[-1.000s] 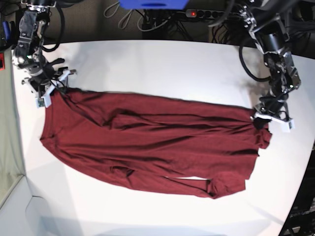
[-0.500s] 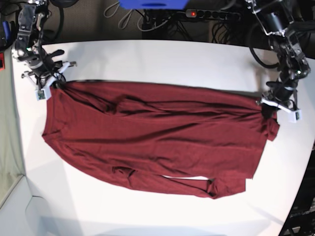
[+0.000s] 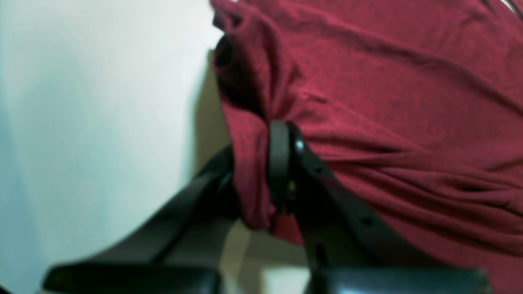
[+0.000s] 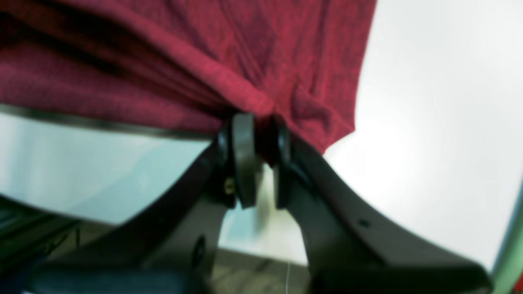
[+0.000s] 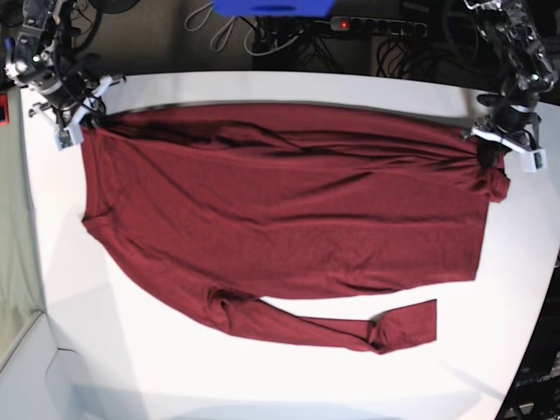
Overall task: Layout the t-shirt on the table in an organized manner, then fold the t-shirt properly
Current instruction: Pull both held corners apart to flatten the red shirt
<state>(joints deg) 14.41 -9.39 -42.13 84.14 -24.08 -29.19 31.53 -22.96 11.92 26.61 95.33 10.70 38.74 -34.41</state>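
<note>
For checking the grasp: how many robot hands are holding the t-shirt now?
2. The right hand pinches the t-shirt at its far-left corner in the base view; the left hand pinches its far-right corner.

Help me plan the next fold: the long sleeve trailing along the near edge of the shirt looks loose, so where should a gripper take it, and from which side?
Grip the sleeve at its cuff end, coming from above on the left arm's side of the table. That end lies flat and free on bare white surface, apart from the t-shirt body, while the sleeve's other end merges into bunched fabric. Both grippers are currently shut on the far corners.
</note>
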